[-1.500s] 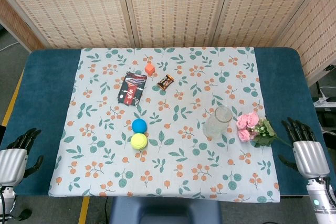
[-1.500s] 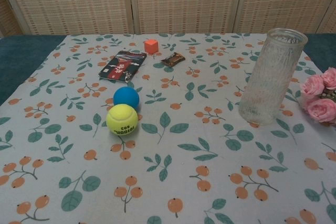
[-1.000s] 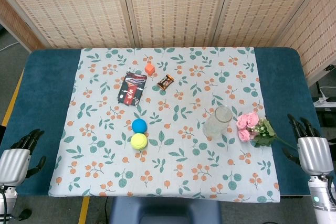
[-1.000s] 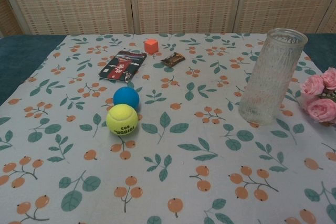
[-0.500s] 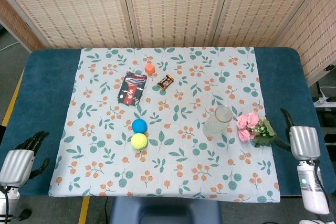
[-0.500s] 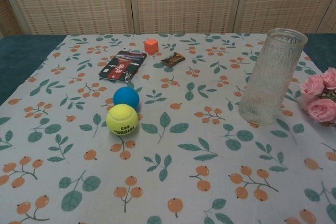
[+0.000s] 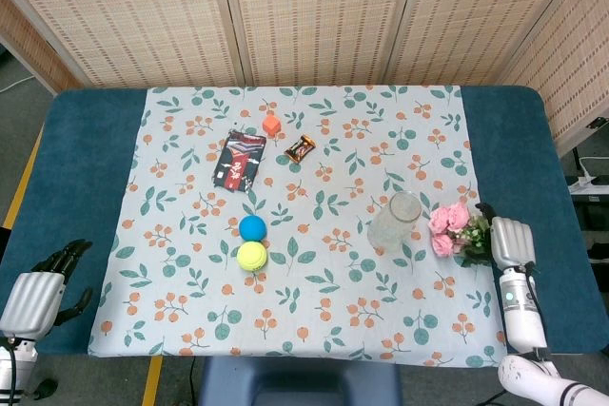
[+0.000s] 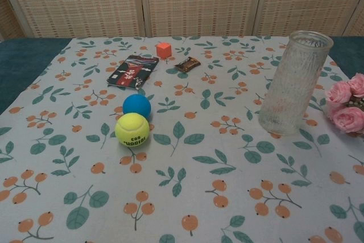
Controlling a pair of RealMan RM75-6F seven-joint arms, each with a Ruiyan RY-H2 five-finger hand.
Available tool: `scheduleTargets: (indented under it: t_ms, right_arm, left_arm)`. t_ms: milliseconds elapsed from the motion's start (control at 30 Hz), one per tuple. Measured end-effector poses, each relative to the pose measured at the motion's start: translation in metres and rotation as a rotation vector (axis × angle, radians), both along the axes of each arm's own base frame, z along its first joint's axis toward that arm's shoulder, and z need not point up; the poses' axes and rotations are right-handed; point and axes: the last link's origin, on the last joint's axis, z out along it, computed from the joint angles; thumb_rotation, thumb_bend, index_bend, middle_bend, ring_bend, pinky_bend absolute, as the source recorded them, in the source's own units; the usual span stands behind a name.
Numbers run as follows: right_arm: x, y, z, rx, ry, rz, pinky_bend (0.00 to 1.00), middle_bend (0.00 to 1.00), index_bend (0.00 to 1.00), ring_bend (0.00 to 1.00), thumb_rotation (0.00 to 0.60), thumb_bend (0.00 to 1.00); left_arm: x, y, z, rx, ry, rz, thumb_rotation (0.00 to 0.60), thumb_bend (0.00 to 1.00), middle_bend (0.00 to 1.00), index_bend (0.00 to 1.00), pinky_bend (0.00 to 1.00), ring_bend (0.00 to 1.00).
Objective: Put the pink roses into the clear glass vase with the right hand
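The pink roses [image 7: 449,229] lie flat on the desk [image 7: 86,149] just right of the upright glass vase [image 7: 394,222], blooms toward the vase and stems trailing out to the right, straight at the right hand [image 7: 509,241]. That hand sits right at the leafy stem end, far nearer than the left hand [image 7: 38,284], which hangs empty with fingers curled at the desk's opposite corner. Whether the right hand has gripped the stems I cannot tell. The chest view shows blooms and vase, but neither hand.
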Motion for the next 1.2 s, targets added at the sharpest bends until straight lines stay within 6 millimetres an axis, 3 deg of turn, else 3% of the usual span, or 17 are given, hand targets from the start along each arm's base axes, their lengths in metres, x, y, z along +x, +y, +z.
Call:
scheduleTargets:
  t_ms: [133,267,400,500,667,800,1067,1200]
  right_arm:
    - [-0.002,-0.009,-0.011,0.019,0.022,-0.02,1.0,0.96,0.37,1.0,0.6,0.0]
    - [-0.004,-0.012,-0.018,0.034,0.06,-0.027,1.0,0.98,0.58,1.0,0.6,0.06]
    - [-0.003,-0.011,-0.014,0.007,0.081,-0.009,1.0,1.0,0.8,1.0,0.6,0.36]
    - [-0.002,-0.01,-0.007,-0.038,0.095,0.022,1.0,1.0,0.88,1.0,0.6,0.53]
    - [0.004,-0.003,0.017,-0.146,0.08,0.098,1.0,1.0,0.91,1.0,0.6,0.64]
    - [0.022,0.011,0.038,-0.226,0.036,0.194,1.0,1.0,0.91,1.0,0.6,0.65]
    - [0.096,0.053,0.087,-0.413,-0.131,0.55,1.0,1.0,0.91,1.0,0.6,0.67]
    - [0.125,0.059,0.102,-0.408,-0.278,0.636,1.0,1.0,0.91,1.0,0.6,0.71]
  left_arm:
    - [0.001,-0.001,-0.001,-0.009,-0.002,-0.003,0.6,0.37,0.14,0.13,0.42,0.25]
    - [0.001,-0.001,-0.001,-0.012,-0.003,-0.004,0.6,0.37,0.14,0.13,0.42,0.25]
    - [0.001,-0.001,0.0,-0.011,-0.006,-0.003,0.6,0.37,0.14,0.13,0.42,0.25]
    - [0.001,-0.001,0.0,-0.01,-0.007,-0.004,0.6,0.37,0.15,0.14,0.42,0.25]
    - [0.001,-0.002,-0.001,-0.013,-0.004,-0.004,0.6,0.37,0.15,0.14,0.42,0.25]
    - [0.002,-0.002,-0.002,-0.019,-0.001,-0.003,0.6,0.37,0.15,0.14,0.42,0.25]
    - [0.002,-0.002,-0.004,-0.031,0.005,-0.003,0.6,0.37,0.15,0.14,0.42,0.25]
    - [0.002,-0.002,-0.004,-0.031,0.006,-0.001,0.6,0.37,0.15,0.14,0.42,0.25]
